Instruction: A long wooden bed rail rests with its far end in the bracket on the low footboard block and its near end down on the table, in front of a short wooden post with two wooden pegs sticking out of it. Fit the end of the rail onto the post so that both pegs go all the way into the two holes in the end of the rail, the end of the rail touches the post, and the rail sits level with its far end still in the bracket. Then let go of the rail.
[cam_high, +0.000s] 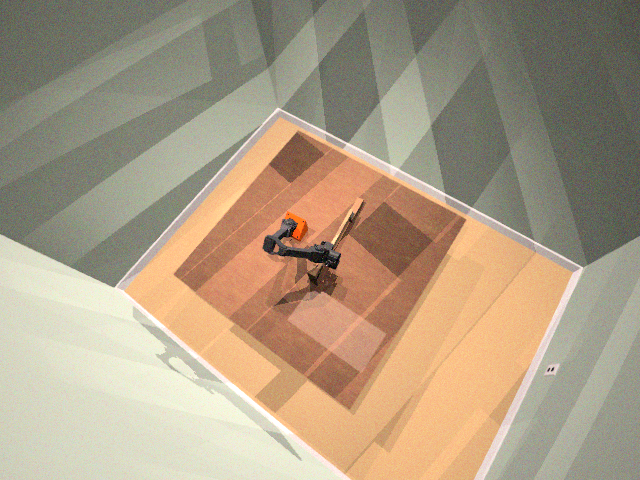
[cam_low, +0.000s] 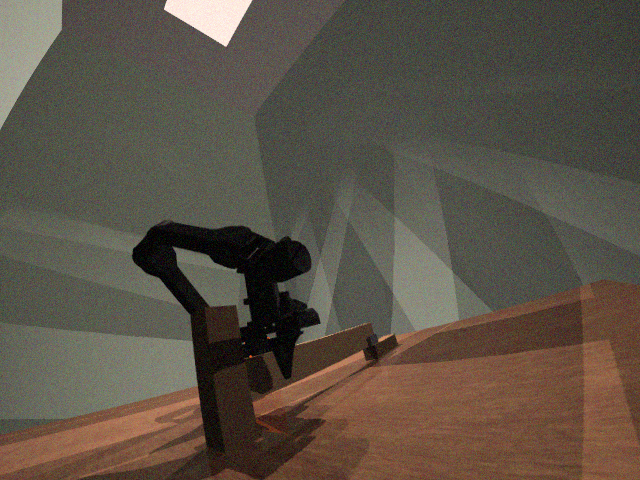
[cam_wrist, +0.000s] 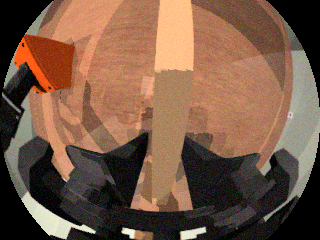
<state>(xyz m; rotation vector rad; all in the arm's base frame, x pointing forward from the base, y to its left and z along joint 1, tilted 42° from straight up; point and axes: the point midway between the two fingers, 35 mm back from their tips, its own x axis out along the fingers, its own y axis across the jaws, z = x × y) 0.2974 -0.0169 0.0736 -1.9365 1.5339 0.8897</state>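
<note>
Your long, flat, tan wooden rail (cam_high: 341, 230) (cam_low: 330, 355) (cam_wrist: 173, 100) pointed toward 1 o'clock from above; your end effector (cam_high: 326, 253) (cam_low: 274, 379) (cam_wrist: 164, 136) was partly open around it.

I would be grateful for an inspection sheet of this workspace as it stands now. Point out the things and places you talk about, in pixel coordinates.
Surface: brown wooden table (cam_high: 240, 232) (cam_low: 465, 408) (cam_wrist: 120, 65), streaked with light and shadow.
Job's things: rail (cam_high: 341, 232) (cam_low: 330, 351) (cam_wrist: 172, 100) runs from the post (cam_high: 313, 273) (cam_low: 235, 403) to the bracket (cam_high: 352, 215) (cam_low: 372, 339); pegs and their fit hidden.
Clutter: nothing seen.
Gripper (cam_high: 329, 256) (cam_low: 273, 379) (cam_wrist: 164, 136): open, fingers either side of the rail; contact unclear.
Cables: nothing seen.
Surroundings: grey-green walls; a socket (cam_high: 551, 369) on one.
</note>
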